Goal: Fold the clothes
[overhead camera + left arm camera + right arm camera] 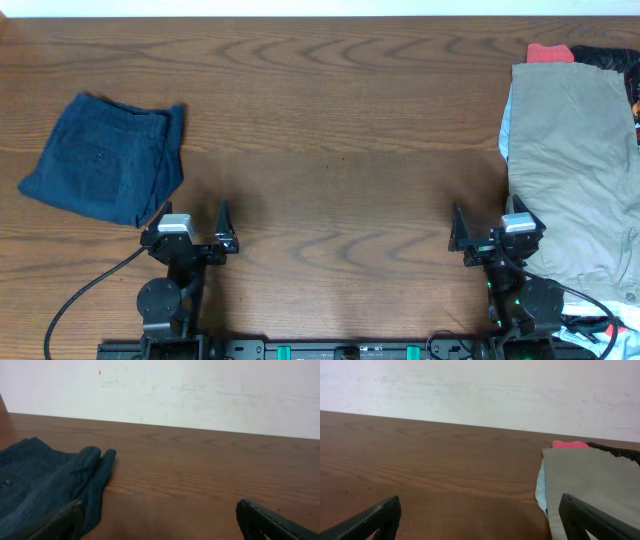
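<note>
Folded navy shorts (105, 158) lie at the table's left; they also show in the left wrist view (45, 480). Pale khaki-grey shorts (575, 170) lie on top of a pile at the right edge, seen too in the right wrist view (592, 482). A light-blue piece (540, 487), a red piece (550, 51) and a black printed piece (615, 58) stick out from under them. My left gripper (190, 222) is open and empty near the front edge, just right of the navy shorts. My right gripper (492, 224) is open and empty beside the khaki shorts' left edge.
The wooden table (340, 150) runs back to a white wall (200, 390). Cables trail from both arm bases (170, 300) at the front edge. More cloth lies at the front right corner (590, 325).
</note>
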